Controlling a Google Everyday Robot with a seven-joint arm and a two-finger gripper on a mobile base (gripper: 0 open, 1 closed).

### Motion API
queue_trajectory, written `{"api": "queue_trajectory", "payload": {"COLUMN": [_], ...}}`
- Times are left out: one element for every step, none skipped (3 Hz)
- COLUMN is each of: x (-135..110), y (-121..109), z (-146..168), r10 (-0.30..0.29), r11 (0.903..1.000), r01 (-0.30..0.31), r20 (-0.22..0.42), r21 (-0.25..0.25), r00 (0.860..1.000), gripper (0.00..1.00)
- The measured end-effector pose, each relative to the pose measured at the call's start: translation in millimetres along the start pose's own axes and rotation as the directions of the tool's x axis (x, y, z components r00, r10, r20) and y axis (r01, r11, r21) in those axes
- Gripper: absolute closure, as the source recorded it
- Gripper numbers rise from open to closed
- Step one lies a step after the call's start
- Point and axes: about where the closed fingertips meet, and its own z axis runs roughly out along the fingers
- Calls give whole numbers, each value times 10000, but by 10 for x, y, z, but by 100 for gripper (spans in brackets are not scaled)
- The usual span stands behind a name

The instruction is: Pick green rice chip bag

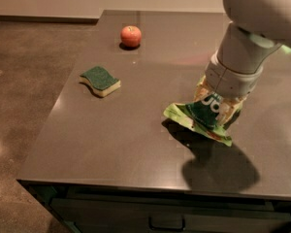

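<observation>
The green rice chip bag (199, 118) is crinkled lime-green foil with a dark-green round logo. It hangs tilted at the right of the dark table (111, 130), and its shadow falls on the tabletop below it. My gripper (217, 107) comes down from the grey arm at the upper right. It is shut on the top of the bag, with a pale yellowish finger (202, 89) on each side of the logo. The bag's upper edge is hidden between the fingers.
A yellow sponge with a green top (100, 79) lies at the left middle of the table. A red apple (131, 36) sits near the far edge. The table's left and front edges drop to a brown floor (24, 81). A drawer handle (166, 224) shows below the front edge.
</observation>
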Motion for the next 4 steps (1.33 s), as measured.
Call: {"api": "queue_trajectory", "payload": {"x": [-111, -225, -296, -348], "y": [-18, -72, -155, -241], "z": [-221, -478, -703, -866], "r10": [-156, -190, -47, 130], "r11": [9990, 9962, 9924, 9888], "r01": [140, 126, -100, -346], "r20": [378, 737, 1190, 1473], "r21": [433, 861, 1230, 1449], "r00": [9992, 9971, 9929, 9890], "gripper": [100, 100, 100, 100]}}
